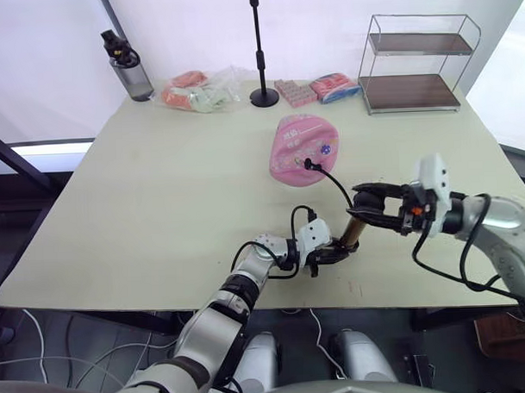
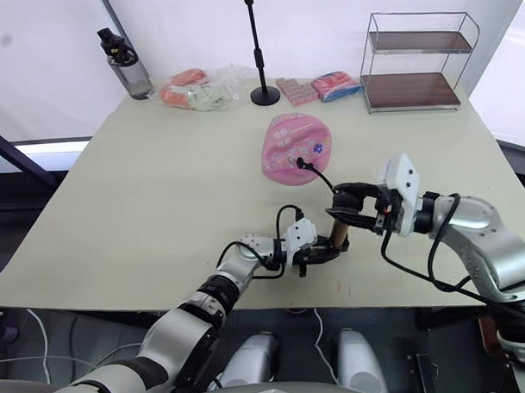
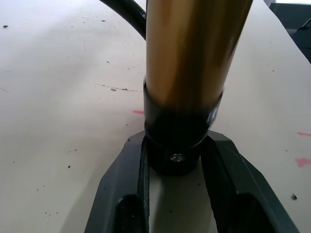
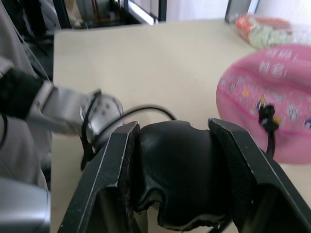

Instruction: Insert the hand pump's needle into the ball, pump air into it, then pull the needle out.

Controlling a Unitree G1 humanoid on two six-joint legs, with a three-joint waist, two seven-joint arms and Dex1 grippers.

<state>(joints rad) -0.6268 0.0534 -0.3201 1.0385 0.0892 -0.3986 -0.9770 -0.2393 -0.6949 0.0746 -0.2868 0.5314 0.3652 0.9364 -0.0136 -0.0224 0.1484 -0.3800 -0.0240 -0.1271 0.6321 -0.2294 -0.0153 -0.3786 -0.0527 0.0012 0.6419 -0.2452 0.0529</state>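
Gold-bronze metal marks the barrel of the hand pump (image 1: 352, 229), which stands tilted near the front edge of the worktop (image 1: 159, 209), its long axis rising from a black base cap up and toward the robot's right to the black T-handle. The left hand (image 1: 332, 254) is clamped on that base cap, pinning it low against the worktop, and the left wrist view shows its two fingers (image 3: 127, 189) pressed to either side of the cap. The right hand (image 1: 366, 200) is clamped on the T-handle at the upper end, its fingers (image 4: 114, 170) closed around the black grip. From the pump a thin black hose (image 1: 331, 181) arcs away from the robot to the ball (image 1: 302, 146), a pink, saggy, still flattened shape lying well beyond the pump toward the middle of the worktop. The hose's black fitting (image 4: 265, 112) sits on the ball's skin, so the needle appears to be seated, though the pin itself is too small to make out. Pumping looks to be the step in hand: the stroke must run along the barrel's tilted axis, right hand driving the handle down toward the left hand. Further back stand a water bottle (image 1: 129, 67), a black stand pole (image 1: 259, 50), pink packets (image 1: 319, 89) and a wire shelf rack (image 1: 417, 62).
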